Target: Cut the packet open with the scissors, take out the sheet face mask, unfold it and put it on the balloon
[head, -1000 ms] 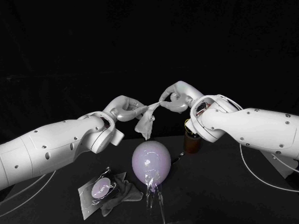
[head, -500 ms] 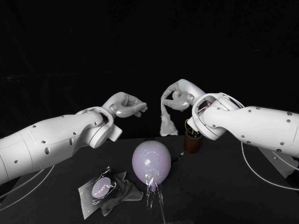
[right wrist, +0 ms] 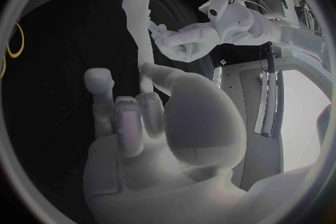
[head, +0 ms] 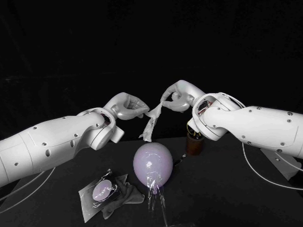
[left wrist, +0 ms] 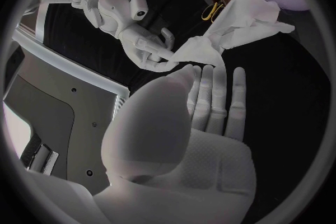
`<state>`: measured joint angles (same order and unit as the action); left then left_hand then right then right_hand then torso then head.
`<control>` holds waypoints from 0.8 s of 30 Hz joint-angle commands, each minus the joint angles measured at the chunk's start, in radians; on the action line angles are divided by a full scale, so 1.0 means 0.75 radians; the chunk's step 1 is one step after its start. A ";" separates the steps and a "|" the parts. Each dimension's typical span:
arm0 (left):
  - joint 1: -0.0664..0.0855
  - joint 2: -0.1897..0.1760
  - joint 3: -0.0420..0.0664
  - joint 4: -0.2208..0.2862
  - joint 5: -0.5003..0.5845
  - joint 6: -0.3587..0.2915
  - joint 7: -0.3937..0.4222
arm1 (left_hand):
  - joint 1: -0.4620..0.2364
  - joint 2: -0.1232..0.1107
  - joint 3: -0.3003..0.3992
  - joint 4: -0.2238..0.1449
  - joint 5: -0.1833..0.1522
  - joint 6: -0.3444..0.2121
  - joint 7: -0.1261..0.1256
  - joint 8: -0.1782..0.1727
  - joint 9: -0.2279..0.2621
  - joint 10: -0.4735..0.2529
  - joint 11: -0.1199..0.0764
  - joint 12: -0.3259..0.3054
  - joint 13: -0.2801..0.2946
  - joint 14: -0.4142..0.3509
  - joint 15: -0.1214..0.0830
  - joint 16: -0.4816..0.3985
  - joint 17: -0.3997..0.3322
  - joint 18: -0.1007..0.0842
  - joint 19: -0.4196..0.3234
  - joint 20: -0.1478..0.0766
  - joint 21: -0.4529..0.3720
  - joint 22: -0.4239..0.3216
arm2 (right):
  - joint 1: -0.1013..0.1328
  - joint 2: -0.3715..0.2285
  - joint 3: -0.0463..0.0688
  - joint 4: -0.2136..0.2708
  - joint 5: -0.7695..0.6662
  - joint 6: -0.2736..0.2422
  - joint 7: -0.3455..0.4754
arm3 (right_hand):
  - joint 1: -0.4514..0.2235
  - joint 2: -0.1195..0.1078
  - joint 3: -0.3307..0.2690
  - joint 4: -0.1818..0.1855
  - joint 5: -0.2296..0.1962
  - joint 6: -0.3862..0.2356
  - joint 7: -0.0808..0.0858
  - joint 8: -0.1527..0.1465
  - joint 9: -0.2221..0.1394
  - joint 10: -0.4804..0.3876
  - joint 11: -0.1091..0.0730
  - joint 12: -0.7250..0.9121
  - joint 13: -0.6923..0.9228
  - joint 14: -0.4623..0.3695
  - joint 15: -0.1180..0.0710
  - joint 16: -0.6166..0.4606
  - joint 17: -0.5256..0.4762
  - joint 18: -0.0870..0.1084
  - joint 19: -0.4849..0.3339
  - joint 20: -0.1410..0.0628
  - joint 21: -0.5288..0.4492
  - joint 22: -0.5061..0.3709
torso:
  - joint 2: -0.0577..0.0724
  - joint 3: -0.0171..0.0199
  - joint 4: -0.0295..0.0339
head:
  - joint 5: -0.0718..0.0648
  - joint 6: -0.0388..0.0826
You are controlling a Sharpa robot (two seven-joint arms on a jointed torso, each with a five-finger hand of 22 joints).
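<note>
Head view | right robot hand (head: pixel 177 98) pinches sheet mask (head: pixel 151 123) | left robot hand (head: pixel 128 108): grip unclear

Both arms are raised and angled inward, the right robot hand (head: pixel 175 98) pinching the top of the sheet face mask (head: pixel 151 123), the left robot hand (head: pixel 129 106) with fingers extended just beside it.
</note>
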<state>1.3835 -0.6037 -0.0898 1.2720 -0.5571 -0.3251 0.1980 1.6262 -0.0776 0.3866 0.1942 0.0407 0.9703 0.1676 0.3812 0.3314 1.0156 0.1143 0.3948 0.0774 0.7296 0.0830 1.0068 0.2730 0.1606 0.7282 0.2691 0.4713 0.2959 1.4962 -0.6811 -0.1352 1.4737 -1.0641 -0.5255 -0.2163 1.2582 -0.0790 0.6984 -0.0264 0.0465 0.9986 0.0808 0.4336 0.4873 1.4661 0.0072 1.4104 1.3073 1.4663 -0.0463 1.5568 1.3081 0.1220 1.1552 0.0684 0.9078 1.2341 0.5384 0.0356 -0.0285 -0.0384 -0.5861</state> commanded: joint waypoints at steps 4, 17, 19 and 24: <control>-0.002 0.014 0.001 0.026 -0.026 -0.014 0.105 | -0.059 -0.089 -0.029 0.026 0.009 -0.045 -0.002 -0.055 -0.016 -0.032 0.023 -0.026 -0.010 -0.013 0.022 -0.006 -0.001 0.007 -0.038 0.013 -0.015 -0.007 | 0.002 0.012 0.001 -0.002 -0.007 -0.014 0.026 | 0.002 0.018 0.006 0.002 0.002 0.014 -0.007 0.049 0.034 0.058 -0.010 0.005 0.181 0.130 -0.009 0.009 0.321 0.028 0.005 -0.002 0.001 0.002 | 0.000 0.0004 0.0005 | 0.006 0.002; -0.031 0.027 -0.003 0.036 -0.083 -0.018 0.112 | -0.085 -0.141 -0.033 0.052 0.009 -0.069 0.020 -0.102 -0.039 -0.066 0.042 -0.067 -0.016 -0.022 0.034 -0.002 0.002 0.013 -0.039 0.020 -0.030 -0.017 | 0.002 0.016 0.001 0.034 0.019 -0.078 0.059 | 0.000 0.018 0.007 0.002 0.002 0.013 -0.007 0.049 0.034 0.058 -0.010 0.006 0.182 0.130 -0.009 0.010 0.322 0.027 0.005 -0.002 0.001 0.003 | 0.000 -0.0006 -0.0001 | 0.003 0.004; -0.034 0.031 -0.005 0.031 -0.098 -0.016 0.097 | -0.097 -0.152 -0.041 0.061 0.009 -0.077 0.024 -0.112 -0.044 -0.073 0.045 -0.073 -0.016 -0.023 0.037 -0.001 0.002 0.014 -0.037 0.021 -0.033 -0.019 | 0.002 0.014 0.001 0.040 0.020 -0.085 0.062 | -0.001 0.019 0.007 0.002 0.002 0.013 -0.007 0.049 0.034 0.058 -0.010 0.006 0.182 0.130 -0.009 0.010 0.323 0.027 0.006 -0.002 0.002 0.003 | 0.000 -0.0001 -0.0001 | 0.003 0.005; -0.042 0.036 -0.008 0.017 -0.125 -0.025 0.052 | -0.124 -0.176 -0.069 0.081 0.009 -0.097 0.036 -0.133 -0.055 -0.092 0.054 -0.084 -0.015 -0.031 0.045 0.000 0.003 0.014 -0.036 0.022 -0.040 -0.025 | 0.002 0.013 0.001 0.051 0.023 -0.101 0.069 | -0.001 0.019 0.007 0.002 0.002 0.013 -0.007 0.049 0.034 0.058 -0.010 0.006 0.182 0.130 -0.009 0.010 0.323 0.027 0.006 -0.002 0.002 0.003 | 0.000 0.0014 -0.0005 | 0.003 0.007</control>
<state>1.3521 -0.5795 -0.0969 1.2867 -0.6209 -0.3325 0.2564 1.5341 -0.2036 0.3363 0.2532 0.0429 0.9021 0.1960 0.2825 0.2908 0.9520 0.1557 0.3368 0.0666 0.7076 0.1114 1.0067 0.2745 0.1604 0.7020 0.2805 0.4464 0.2783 1.4966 -0.6720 -0.1352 1.5085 -1.0471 -0.5767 -0.1852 1.2608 -0.0759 0.6981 -0.0263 0.0457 0.9986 0.0797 0.4336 0.4873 1.4662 0.0073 1.4084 1.3079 1.4646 -0.0446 1.5594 1.3078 0.1218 1.1552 0.0684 0.9078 1.2347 0.5385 0.0358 -0.0285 -0.0362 -0.5820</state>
